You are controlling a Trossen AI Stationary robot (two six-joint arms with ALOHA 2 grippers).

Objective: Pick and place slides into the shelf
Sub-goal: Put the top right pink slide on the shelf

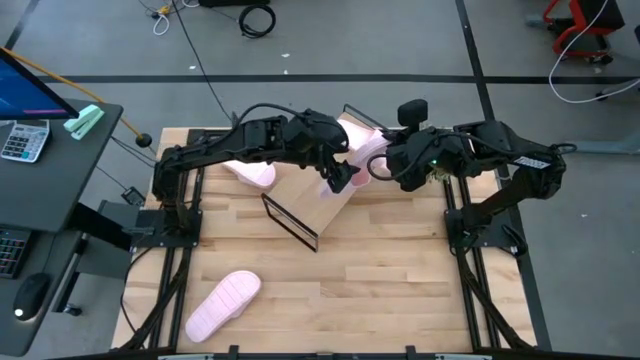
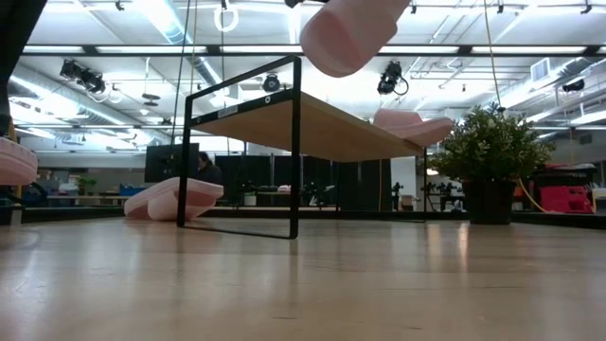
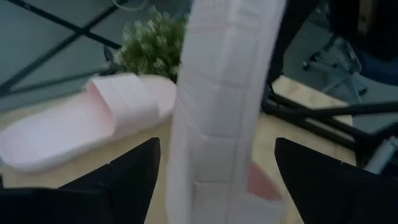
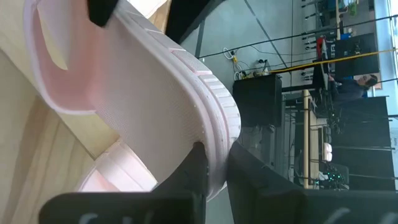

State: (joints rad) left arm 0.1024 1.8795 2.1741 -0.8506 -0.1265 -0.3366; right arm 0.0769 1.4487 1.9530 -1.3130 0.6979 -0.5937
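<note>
Handover above shelf [image 1: 318,205], 12 o'clock: right gripper [image 1: 374,166] pinches slide [image 1: 362,152]; left gripper [image 1: 338,176] spread. You place next.

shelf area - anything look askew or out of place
Yes. The small light-wood shelf on its thin black wire frame sits skewed to the butcher-block table's edges. One pale pink foam slide lies alone near the table's front left corner, far from the shelf.
</note>
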